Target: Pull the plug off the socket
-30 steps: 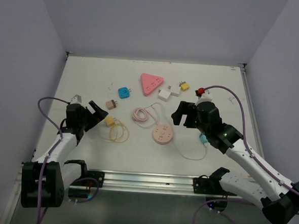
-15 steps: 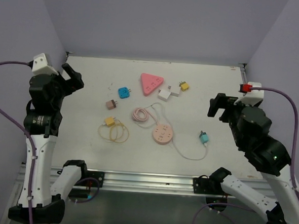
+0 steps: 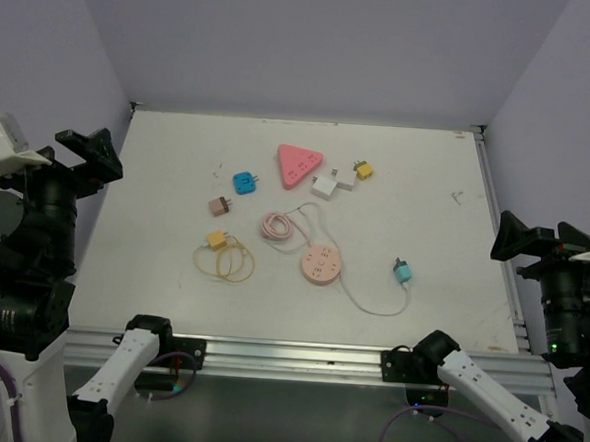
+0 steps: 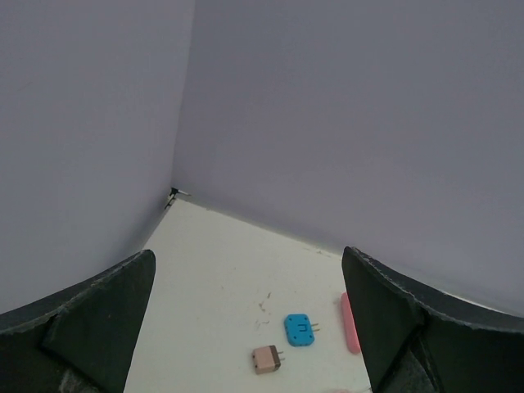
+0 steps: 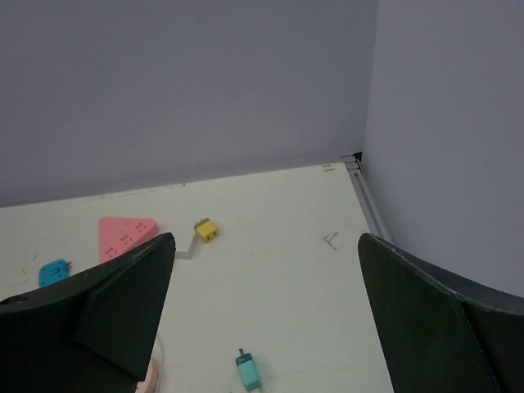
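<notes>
Left claw (image 3: 73,157), right claw (image 3: 544,241) agape; round pink socket (image 3: 319,263) markings illegible

Off-white table (image 3: 179,154) within 3 pale lavender walls (image 3: 316,42), metal rail (image 3: 297,356) along the near edge.

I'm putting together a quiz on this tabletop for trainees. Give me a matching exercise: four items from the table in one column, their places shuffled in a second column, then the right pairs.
Things:
1. triangular socket
2. round socket
3. teal plug
4. brown plug

Places:
A. rightmost of the four
B. farthest back of the four
C. right beside the coiled pink cable
D. leftmost of the four, just in front of the blue plug

Pairs: 1-B, 2-C, 3-A, 4-D
</notes>
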